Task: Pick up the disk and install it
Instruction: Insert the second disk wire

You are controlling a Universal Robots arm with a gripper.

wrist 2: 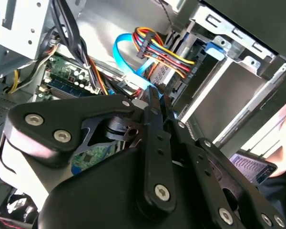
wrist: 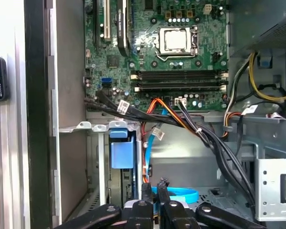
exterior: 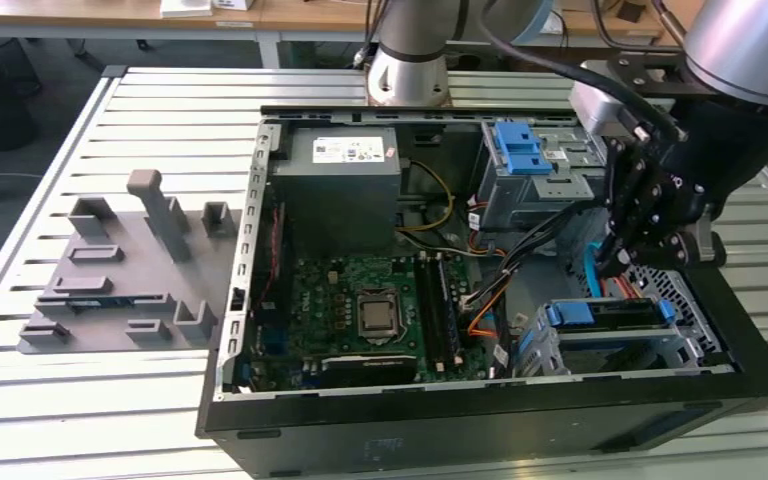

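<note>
Your claw point(exterior: 620, 262) hangs inside the open case point(exterior: 491, 415), its fingers point(wrist: 155, 191) pressed together on the blue cable. The disk point(exterior: 607, 315) sits in the lower bay near the front wall, blue frame upward, just below the claw. Room is tight: cables point(exterior: 531, 240) crowd one side, the case rim the other. The first wrist view shows you the motherboard point(wrist: 171, 52) beyond. The slatted surface point(exterior: 91, 400) carries a grey fixture point(exterior: 124, 270).
</note>
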